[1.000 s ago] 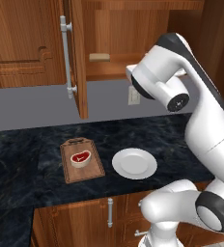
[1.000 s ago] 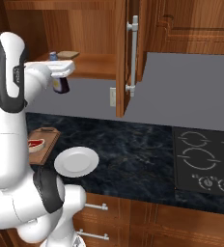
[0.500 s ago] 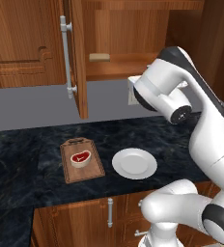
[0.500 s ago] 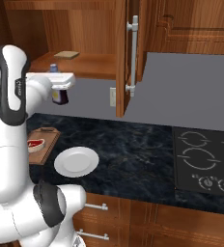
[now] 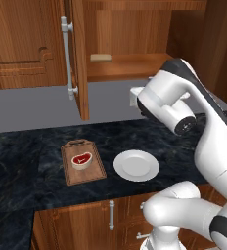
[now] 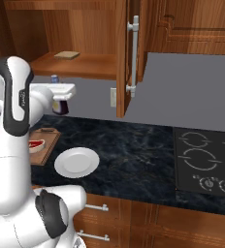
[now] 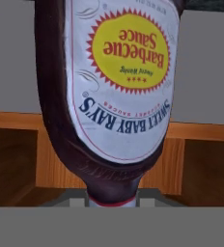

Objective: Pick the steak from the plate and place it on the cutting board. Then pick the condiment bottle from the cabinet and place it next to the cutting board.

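Bottle: the barbecue sauce bottle [image 7: 119, 91] is clamped in the closed end effector [image 6: 61, 99], carried in the air in front of the open cabinet [image 5: 130, 63], above the table [image 5: 32, 195].
Handling: judged rigid, light, smooth-sided; label may slip, so mid-body grip seems soundest.
Steak: the steak [image 5: 81, 159] lies on the cutting board [image 5: 94, 172].
Plate: the white plate [image 5: 136, 165], bare, just beside the board.

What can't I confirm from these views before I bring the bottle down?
- Finger contact on the condiment bottle: hand view, the bottle's own body hides it.
- Gripper jaws: right base view, too small.
- Bottle in left base view: hidden behind the arm.
- Cutting board near end: right base view, arm covers it.
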